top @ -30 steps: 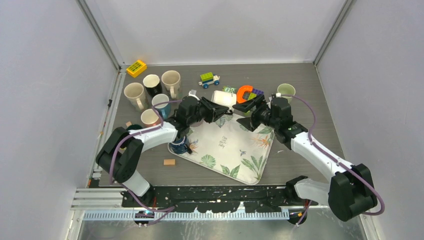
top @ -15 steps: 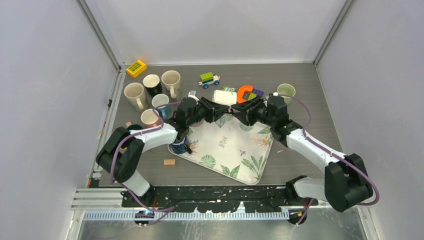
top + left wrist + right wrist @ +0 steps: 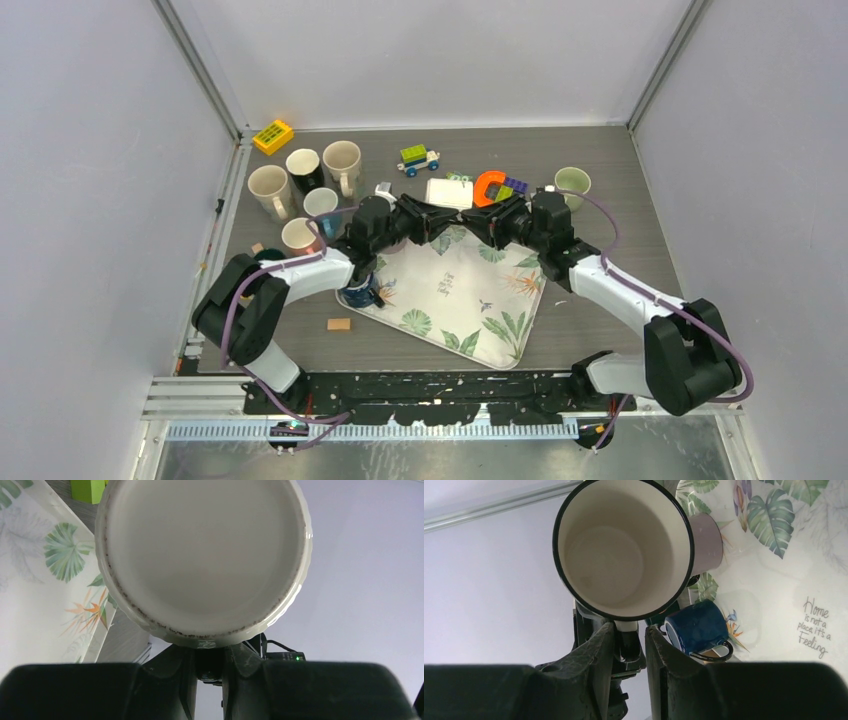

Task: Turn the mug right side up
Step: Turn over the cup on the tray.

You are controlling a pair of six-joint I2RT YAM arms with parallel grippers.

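The table (image 3: 620,200) carried a leaf-printed tray (image 3: 480,330), and the 2 arms met nose to nose above the tray's far edge. A cluster of upright mugs (image 3: 300,185) stood well apart at the far left, and a blue mug (image 3: 696,625) sat on the tray's left side.

The mug (image 3: 624,550) was off every surface, held in the air between the 2 wrists and lying on its side. Its black-rimmed mouth faced the right wrist camera and its pale base (image 3: 205,555) faced the left one. So it was no longer mouth-down, but not yet mouth-up either: roughly half the turn looked done.

The left gripper (image 3: 207,652) had its jaws drawn nearly together just under the edge of the base. The part they pinched was hidden by the mug, and was probably the handle. The right gripper (image 3: 629,630) had its jaws narrowed beneath the rim with a small white piece of the mug between them. They were still closing on it.

This read as a handover. What was left, by my judgement: the right jaws must finish closing, the left jaws must let go, the right wrist must roll the mouth upward, and the mug must be set down on its base.
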